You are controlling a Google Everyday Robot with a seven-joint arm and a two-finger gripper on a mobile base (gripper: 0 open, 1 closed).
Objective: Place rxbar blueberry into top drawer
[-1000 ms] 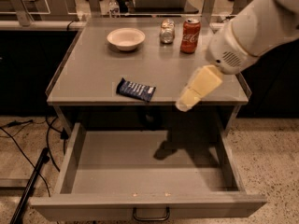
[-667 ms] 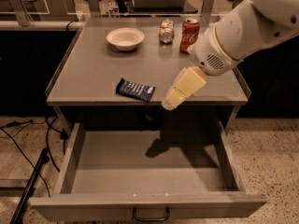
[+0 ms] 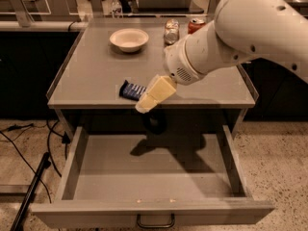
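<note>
The rxbar blueberry [image 3: 131, 91], a dark blue wrapper with white lettering, lies flat near the front edge of the grey cabinet top [image 3: 96, 76]. My gripper [image 3: 145, 104] hangs just to its right, over the front edge, and covers the bar's right end. The top drawer [image 3: 154, 177] below is pulled open; its grey inside holds nothing, and its dark loop handle [image 3: 155, 222] shows at the bottom.
A white bowl [image 3: 129, 38] sits at the back of the top. A silver can [image 3: 171, 32] and a red soda can [image 3: 195, 25] stand behind my arm. Black cables [image 3: 48, 143] lie on the floor at the left.
My arm has swung left across the cabinet top, so the gripper went from well right of the bar to right beside it, overlapping its right end.
</note>
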